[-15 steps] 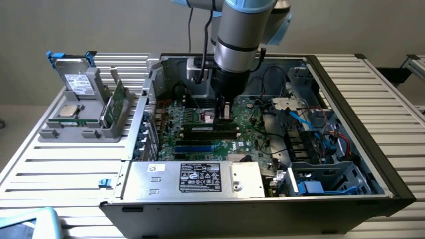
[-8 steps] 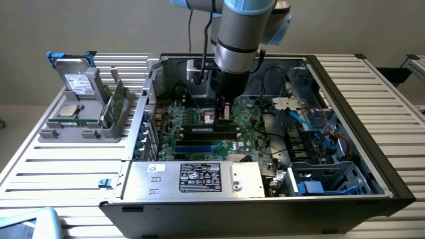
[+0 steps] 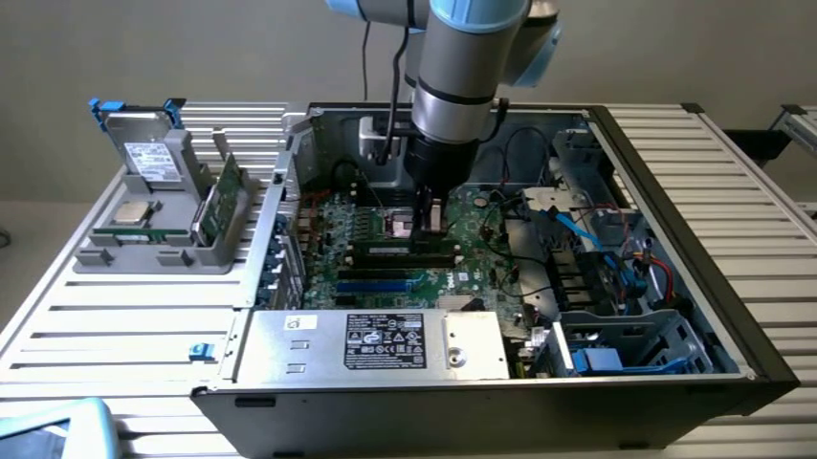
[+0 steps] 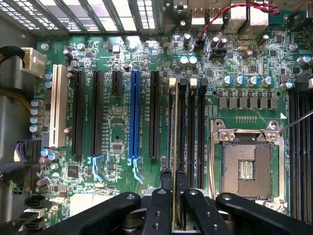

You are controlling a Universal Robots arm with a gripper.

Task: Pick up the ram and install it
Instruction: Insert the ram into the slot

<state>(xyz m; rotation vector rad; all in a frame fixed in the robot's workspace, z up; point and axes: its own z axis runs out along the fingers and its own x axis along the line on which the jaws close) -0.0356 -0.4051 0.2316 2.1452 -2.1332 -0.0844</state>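
**Tool and ram.** My tool is nearly closed. Its 2 fingers pinch the ram by its flat faces, so I see the stick edge-on between them. It hangs over the motherboard, in line with the bank of black memory slots just beside the open CPU socket. I cannot tell whether its lower edge touches a slot.

**Risks, as I judge them:**
- If the stick is off by 1 slot or slightly tilted, its edge lands on the slot wall. Pressing would then flex the board or slide the ram in my grip.
- If the notch is reversed, it will not seat however hard I push.
- If the end latches are not open, 1 end seats and the other rides high.
- If I drift toward the socket, its bare contacts bend easily.

**Pose.** The arm is vertical, reaching down into the open computer case lying on the bench. The wrist is plumb, with the tool over the board's middle.
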